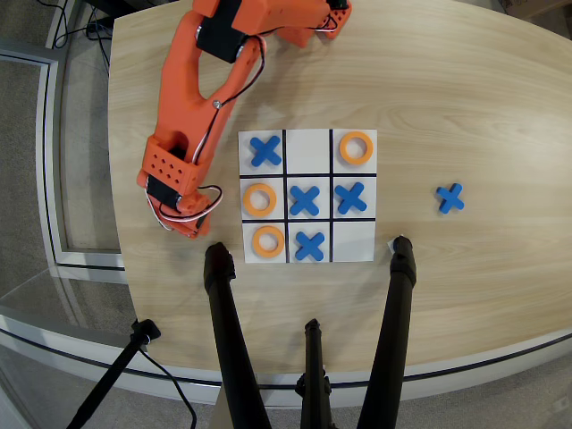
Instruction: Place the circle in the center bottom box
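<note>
The white 3x3 board (353, 243) lies mid-table. Orange rings sit in three cells: the top right (356, 148), middle left (259, 199) and bottom left (268, 240). The empty edge cell between a blue X (265, 150) and the top right ring is the top middle cell (308, 150) in this overhead view. Further blue X pieces sit in the middle cell (305, 200), the middle right cell (350, 197) and the bottom middle cell (309, 245). My orange gripper (189, 225) points down just left of the board, beside the bottom left ring. Its jaws are hidden under the wrist. No loose ring shows off the board.
A spare blue X (450, 197) lies on the wood table right of the board. Black tripod legs (223, 304) (399, 286) stand at the near edge below the board. The arm's body (192, 80) stretches from the top edge down the left side.
</note>
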